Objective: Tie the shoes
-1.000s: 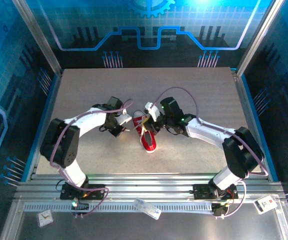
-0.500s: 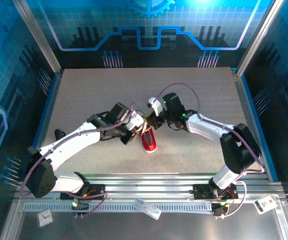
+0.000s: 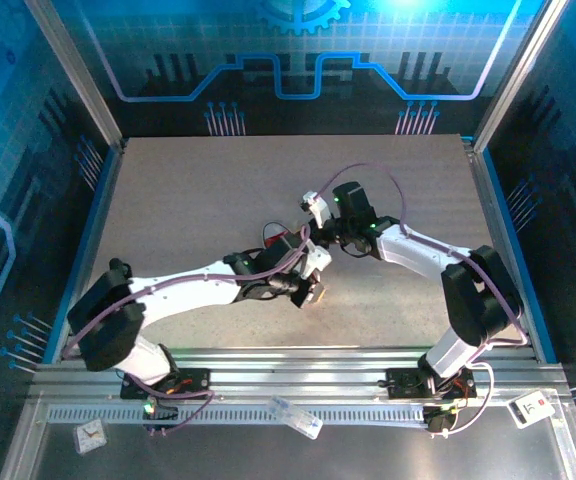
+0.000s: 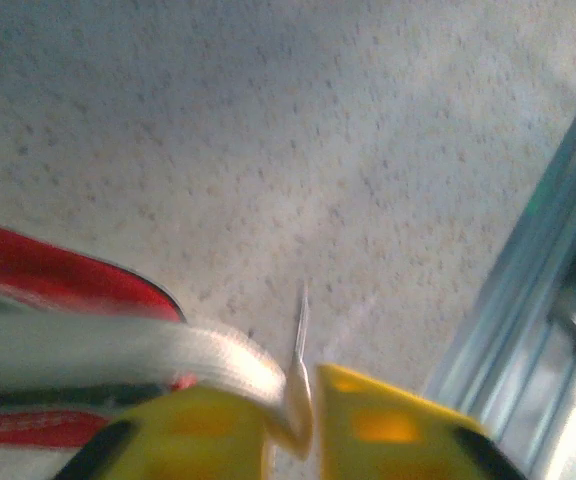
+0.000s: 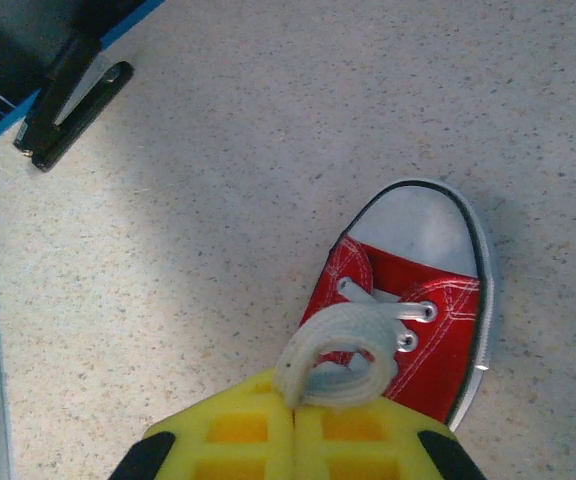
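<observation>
1 grip on: right gripper (image 5: 295,420) jaws clamped on lace loop (image 5: 333,350), left gripper (image 4: 306,425) jaws slightly open around lace strand (image 4: 218,350). Sneaker (image 5: 413,320) at 1 o'clock of right gripper. You risk: uneven pull drags sneaker, strand slips, loop collapses.

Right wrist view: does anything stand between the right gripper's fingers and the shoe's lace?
Nothing visible does. The right gripper is shut on the lace loop, directly above the red sneaker, with no object between them. In the left wrist view, the left gripper is slightly open around a lace strand.
</observation>
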Tool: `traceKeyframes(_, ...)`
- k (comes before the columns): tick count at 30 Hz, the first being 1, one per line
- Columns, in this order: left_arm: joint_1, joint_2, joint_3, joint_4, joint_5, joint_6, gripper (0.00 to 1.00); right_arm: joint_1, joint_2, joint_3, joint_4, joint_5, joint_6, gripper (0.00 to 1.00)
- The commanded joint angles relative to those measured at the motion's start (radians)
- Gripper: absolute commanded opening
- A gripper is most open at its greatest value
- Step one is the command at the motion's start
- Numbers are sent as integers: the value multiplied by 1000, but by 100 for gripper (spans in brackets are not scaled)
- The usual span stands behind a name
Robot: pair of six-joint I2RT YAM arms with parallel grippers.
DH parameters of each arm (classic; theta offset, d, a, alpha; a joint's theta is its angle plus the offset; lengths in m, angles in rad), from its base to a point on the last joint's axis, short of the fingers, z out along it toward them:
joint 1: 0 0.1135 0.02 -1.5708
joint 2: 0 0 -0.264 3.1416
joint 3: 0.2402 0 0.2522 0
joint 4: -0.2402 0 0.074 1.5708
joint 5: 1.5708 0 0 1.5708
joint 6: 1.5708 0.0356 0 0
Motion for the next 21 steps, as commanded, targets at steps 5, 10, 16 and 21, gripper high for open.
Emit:
traceKeyframes(5, -1, -51, -25, 74, -54, -21, 42, -8, -3, -17, 20, -67, -26, 0)
traceKeyframes(10, 12, -159, -121, 68, -95, -8, 45, -9, -3, -24, 16, -57, -40, 0)
traceKeyframes(16, 47, -191, -208, 60, -188, -181, 44, -8, 0, -13, -12, -45, -59, 0)
traceKeyframes(21, 193, -205, -311, 196, -152, -509, 44, -8, -8, -11, -25, -36, -65, 0)
